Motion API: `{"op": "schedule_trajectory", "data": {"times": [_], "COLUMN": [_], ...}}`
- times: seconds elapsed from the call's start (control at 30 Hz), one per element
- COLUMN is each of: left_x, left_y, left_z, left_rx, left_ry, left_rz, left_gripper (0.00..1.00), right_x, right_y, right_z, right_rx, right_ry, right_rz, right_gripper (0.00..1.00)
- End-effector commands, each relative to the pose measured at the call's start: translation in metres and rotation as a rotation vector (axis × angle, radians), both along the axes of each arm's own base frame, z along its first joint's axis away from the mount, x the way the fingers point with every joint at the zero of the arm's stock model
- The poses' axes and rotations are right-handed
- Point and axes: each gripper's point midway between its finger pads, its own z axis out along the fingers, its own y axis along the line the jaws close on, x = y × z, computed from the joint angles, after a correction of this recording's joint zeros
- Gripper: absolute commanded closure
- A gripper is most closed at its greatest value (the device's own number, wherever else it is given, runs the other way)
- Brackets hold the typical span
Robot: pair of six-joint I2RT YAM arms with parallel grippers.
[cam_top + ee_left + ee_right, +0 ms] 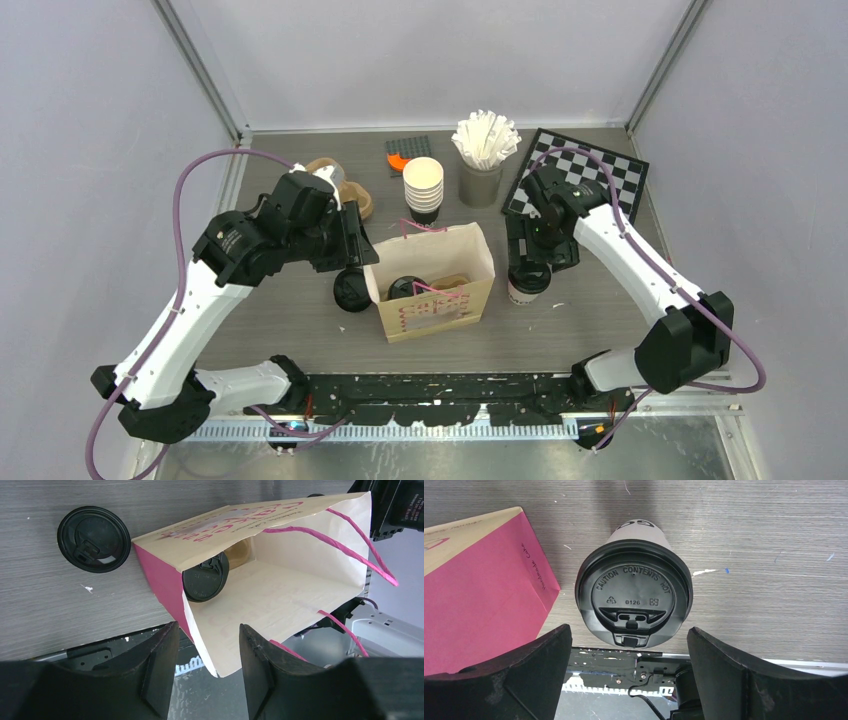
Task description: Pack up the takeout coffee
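Note:
One takeout coffee (633, 592), a cream cup with a black lid, stands upright on the table just right of the paper bag (432, 290). My right gripper (629, 630) hovers over it, open wide, a finger on either side and clear of the lid. In the top view that cup (527, 288) sits under the right gripper (528, 262). A second lidded cup (205, 577) sits inside the bag (280, 595). My left gripper (207, 627) is open at the bag's left rim, with the paper edge between its fingers but not pinched.
A black lid (93, 539) lies on the table left of the bag. Behind the bag stand a stack of lidless cups (423, 187), a holder of white straws (485, 150) and a checkerboard (578, 175). A tan object (452, 282) lies in the bag.

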Motion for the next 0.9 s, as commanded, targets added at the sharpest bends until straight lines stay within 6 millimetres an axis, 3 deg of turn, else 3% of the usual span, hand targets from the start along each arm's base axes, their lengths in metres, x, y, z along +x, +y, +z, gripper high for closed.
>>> {"op": "schedule_trajectory", "data": {"times": [0.0, 0.57, 0.87], "left_x": [0.002, 0.003, 0.003], "left_y": [0.005, 0.008, 0.007], "left_z": [0.011, 0.009, 0.008], "left_rx": [-0.012, 0.007, 0.008], "left_ry": [-0.042, -0.041, -0.036], "left_rz": [0.019, 0.023, 0.018], "left_gripper": [0.50, 0.50, 0.50], "right_x": [0.007, 0.014, 0.014], "right_y": [0.002, -0.001, -0.001], "right_z": [-0.004, -0.018, -0.014], "right_rx": [0.002, -0.015, -0.014], "right_ry": [-0.020, -0.065, -0.104], "right_rz": [0.013, 0.010, 0.017], "right_gripper": [0.10, 0.10, 0.10]}}
